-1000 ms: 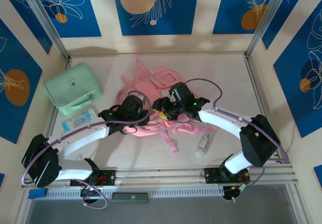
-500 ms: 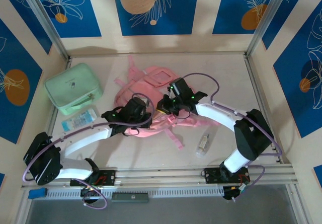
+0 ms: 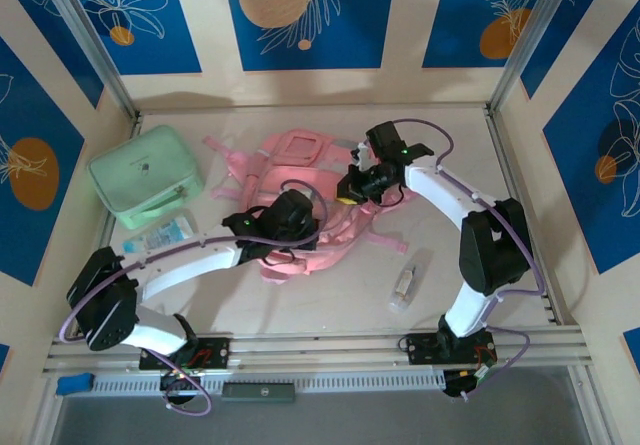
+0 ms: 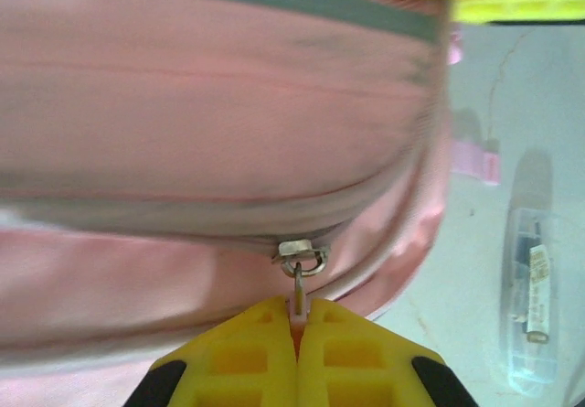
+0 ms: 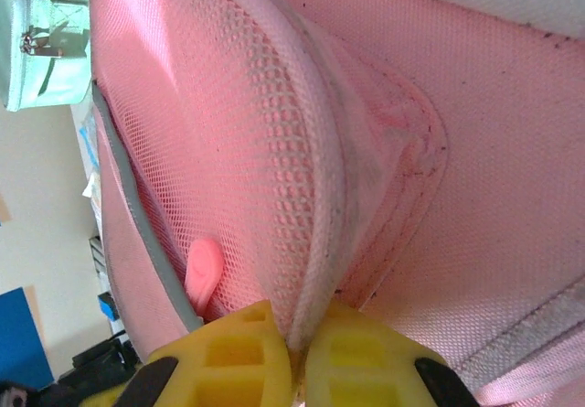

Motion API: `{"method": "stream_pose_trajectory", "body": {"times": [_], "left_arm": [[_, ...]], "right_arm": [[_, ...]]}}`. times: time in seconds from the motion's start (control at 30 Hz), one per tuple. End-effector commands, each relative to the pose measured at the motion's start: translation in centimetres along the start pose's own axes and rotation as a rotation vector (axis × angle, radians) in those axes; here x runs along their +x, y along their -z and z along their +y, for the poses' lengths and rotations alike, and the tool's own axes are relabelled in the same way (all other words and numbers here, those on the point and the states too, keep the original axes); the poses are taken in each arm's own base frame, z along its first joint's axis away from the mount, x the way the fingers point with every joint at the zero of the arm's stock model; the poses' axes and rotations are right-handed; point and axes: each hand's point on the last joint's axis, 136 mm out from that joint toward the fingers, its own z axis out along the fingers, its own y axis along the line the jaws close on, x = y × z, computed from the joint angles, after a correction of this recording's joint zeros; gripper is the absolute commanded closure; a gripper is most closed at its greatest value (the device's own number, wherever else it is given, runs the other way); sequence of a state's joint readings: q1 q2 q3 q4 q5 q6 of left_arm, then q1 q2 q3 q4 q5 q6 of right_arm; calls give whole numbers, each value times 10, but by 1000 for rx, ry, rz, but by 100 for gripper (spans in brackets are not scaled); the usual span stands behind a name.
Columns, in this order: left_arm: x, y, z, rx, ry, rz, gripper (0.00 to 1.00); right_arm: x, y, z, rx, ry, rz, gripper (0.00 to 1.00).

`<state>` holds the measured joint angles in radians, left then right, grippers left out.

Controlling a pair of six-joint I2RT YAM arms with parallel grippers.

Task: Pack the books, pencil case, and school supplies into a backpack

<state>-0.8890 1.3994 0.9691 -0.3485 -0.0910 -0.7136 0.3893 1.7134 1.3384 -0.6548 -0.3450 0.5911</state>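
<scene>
The pink backpack is lying in the middle of the surface, and both arms are reaching in over it. The left claw is sitting at the near side of the bag. In the left wrist view its yellow fingers are pressing together, pinching the tab of a metal zipper pull on a grey zip line that is running across the backpack.

The right claw is working at the bag's right side. In its wrist view it is clamping tight on a pale padded seam at the edge of a pink mesh pocket of the backpack, with the fabric looking pulled taut above the fingers. A small pink tab is poking out beside the mesh.

The clear pencil case is lying flat on the surface, near the bag's right front corner, and it is showing past the backpack's edge in the left wrist view. The blue-and-white packet is resting off to the left, just in front of the mint-green case, well apart from the bag.
</scene>
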Motion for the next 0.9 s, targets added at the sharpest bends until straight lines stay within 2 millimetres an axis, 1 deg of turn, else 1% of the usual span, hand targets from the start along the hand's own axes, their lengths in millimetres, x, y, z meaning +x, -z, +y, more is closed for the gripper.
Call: {"method": "stream_pose_trajectory", "body": {"times": [0.0,0.03,0.07,0.1,0.2,0.27,0.33,0.37,0.43,0.53,0.6,0.63,0.7,0.8,0.87], "left_arm": [[35,12,55,-144,-11,148,100],[32,12,55,-126,-12,131,100],[29,13,49,-89,-19,115,100],[28,12,45,-69,-20,107,100],[22,8,35,-28,-3,96,100],[18,6,27,7,17,80,100],[15,4,21,48,33,57,100],[14,3,20,58,40,51,100],[14,1,18,62,42,53,100],[13,-2,16,67,48,58,100],[12,-2,14,78,48,55,100],[12,-3,14,76,48,55,100],[16,-6,17,67,48,64,100],[19,-11,15,85,62,71,100],[18,-10,13,93,52,65,100]], "right_arm": [[-41,25,-2,58,85,-158,100],[-39,22,1,44,85,-150,100],[-35,19,7,26,90,-136,100],[-32,17,12,16,89,-126,98],[-19,13,24,-42,29,-106,82],[-9,11,26,-77,-39,-109,64],[2,10,26,-97,-103,-111,51],[10,9,25,-118,-149,-99,47],[22,6,35,-201,-197,-73,42],[40,-4,34,-149,-246,-74,40],[48,-11,27,-109,-298,-88,39],[51,-16,24,-104,-327,-100,39],[52,-25,30,-158,-346,-113,40],[48,-33,43,-169,-320,-141,46],[47,-35,49,-141,-275,-153,55]]}}
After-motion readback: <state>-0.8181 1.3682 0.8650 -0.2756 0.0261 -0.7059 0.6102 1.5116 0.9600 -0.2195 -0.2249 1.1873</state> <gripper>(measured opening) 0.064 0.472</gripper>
